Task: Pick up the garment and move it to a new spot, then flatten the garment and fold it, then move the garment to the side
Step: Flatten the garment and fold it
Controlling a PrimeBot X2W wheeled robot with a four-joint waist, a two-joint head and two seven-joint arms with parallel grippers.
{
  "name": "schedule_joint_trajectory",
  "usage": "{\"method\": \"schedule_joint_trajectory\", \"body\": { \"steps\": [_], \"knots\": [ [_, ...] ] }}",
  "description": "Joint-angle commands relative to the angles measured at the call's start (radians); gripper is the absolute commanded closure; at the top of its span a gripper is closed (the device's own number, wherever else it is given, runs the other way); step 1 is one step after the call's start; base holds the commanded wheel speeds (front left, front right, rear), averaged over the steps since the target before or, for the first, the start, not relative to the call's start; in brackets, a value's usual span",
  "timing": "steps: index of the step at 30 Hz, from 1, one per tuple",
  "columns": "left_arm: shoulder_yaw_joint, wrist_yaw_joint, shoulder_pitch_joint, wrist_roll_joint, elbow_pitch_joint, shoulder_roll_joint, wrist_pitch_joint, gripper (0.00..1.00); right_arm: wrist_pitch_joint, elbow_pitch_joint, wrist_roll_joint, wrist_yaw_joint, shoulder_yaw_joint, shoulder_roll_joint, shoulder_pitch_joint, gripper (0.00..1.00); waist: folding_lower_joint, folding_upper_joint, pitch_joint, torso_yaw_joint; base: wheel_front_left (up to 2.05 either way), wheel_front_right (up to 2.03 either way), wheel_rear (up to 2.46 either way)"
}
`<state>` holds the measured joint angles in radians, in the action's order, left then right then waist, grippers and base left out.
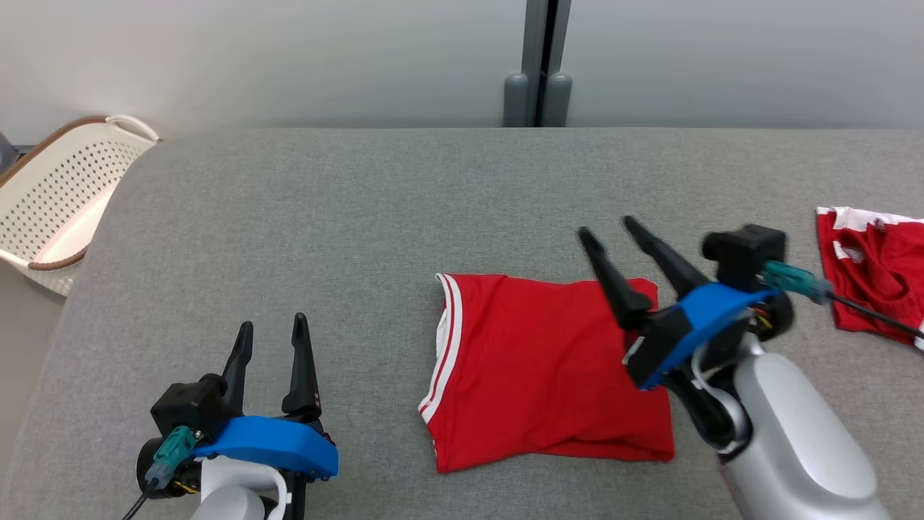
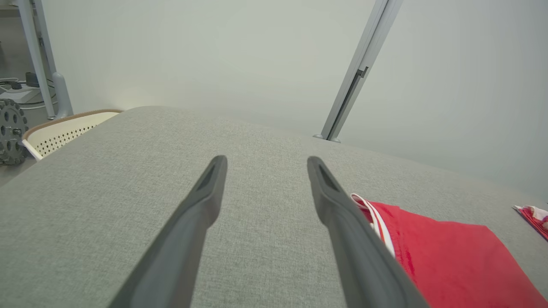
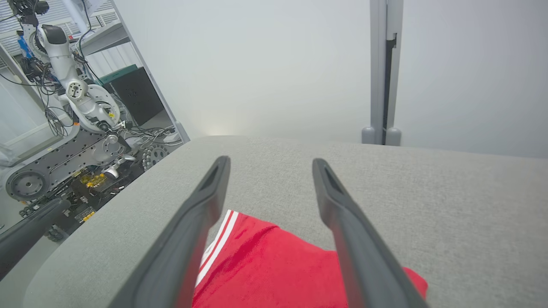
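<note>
The garment (image 1: 541, 368) is red with white trim along its left edge, and it lies folded into a rough rectangle on the grey table (image 1: 361, 217). My right gripper (image 1: 608, 230) hovers open over the garment's far right corner, holding nothing. In the right wrist view the garment (image 3: 274, 265) lies below the right gripper (image 3: 270, 164), between and under the spread fingers. My left gripper (image 1: 273, 326) stands open at the lower left, well left of the cloth. The left wrist view has the garment (image 2: 449, 256) to the right of the left gripper (image 2: 264, 161).
A second red and white cloth (image 1: 877, 263) lies at the table's right edge. A perforated white laundry basket (image 1: 58, 202) stands off the table's far left corner. A grey post (image 1: 538, 65) rises behind the table. Another robot arm and machinery (image 3: 72, 128) stand beyond the table's left side.
</note>
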<state>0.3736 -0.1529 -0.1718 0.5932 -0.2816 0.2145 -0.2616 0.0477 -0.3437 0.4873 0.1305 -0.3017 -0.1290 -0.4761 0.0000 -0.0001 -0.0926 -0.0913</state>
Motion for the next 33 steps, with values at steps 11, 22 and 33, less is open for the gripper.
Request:
{"method": "schedule_joint_trajectory", "body": {
  "steps": [11, 22, 33],
  "knots": [
    [0.018, 0.031, -0.03, -0.03, -0.054, -0.018, -0.004, 0.0, -0.168, 0.018, -0.252, 0.001, 0.242, 0.0, 0.212, 0.0, 0.0, 0.0001, 0.048, 0.047, 0.0, 0.0, 0.0],
    [-0.026, 0.056, 0.056, -0.072, -0.09, -0.037, -0.005, 0.0, -0.245, 0.041, -0.325, 0.001, 0.342, 0.069, 0.365, 0.0, 0.0, 0.0001, 0.105, 0.078, 0.0, 0.0, 0.0],
    [-0.064, 0.07, 0.084, -0.109, -0.099, -0.037, -0.005, 0.0, -0.253, 0.027, -0.272, 0.001, 0.307, 0.078, 0.38, 0.0, 0.0, 0.0001, 0.115, 0.088, 0.0, 0.0, 0.0]
  ]
}}
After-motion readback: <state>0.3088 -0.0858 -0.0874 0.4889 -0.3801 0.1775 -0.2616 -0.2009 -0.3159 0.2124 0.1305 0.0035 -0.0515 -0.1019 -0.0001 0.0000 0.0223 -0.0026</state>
